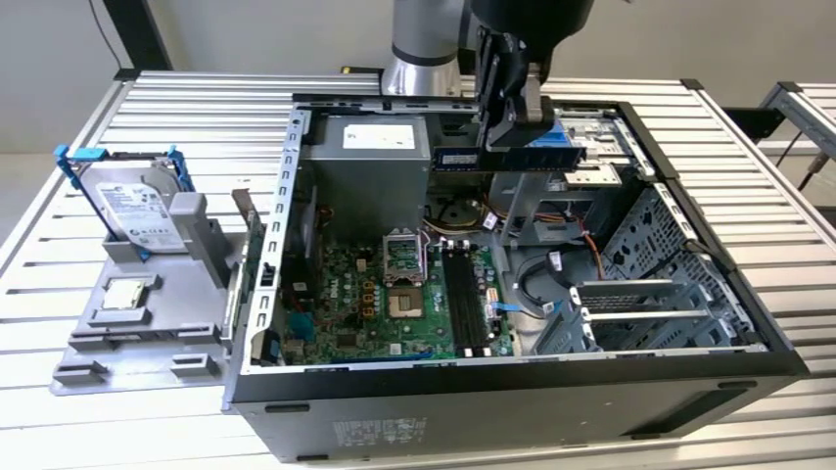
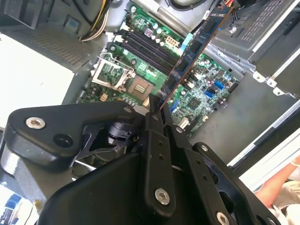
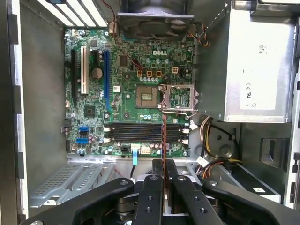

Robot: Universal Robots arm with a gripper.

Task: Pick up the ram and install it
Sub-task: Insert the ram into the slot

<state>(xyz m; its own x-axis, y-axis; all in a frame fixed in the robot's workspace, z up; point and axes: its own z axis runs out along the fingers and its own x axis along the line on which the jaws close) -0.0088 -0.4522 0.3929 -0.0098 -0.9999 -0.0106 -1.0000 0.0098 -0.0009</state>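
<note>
Gripper [image 1: 523,135] is clamped on the ram's [image 1: 504,157] flat faces, so its edge points down, held high over the open PC case [image 1: 523,406], crosswise to the mobo slots [image 3: 145,132], not seated.

The open computer case [image 1: 523,411] on the slatted table [image 1: 196,108] is taken in nearly whole by the exterior view, from high up and facing down into it. In the first wrist view the motherboard [image 3: 140,70] is faced straight on from close above, past the gripper [image 3: 163,163] and the edge of the ram [image 3: 163,136]; in the second wrist view it is seen at a slant. Its socket [image 3: 146,96] and black slots [image 3: 145,132] are shared by all three views.
</note>
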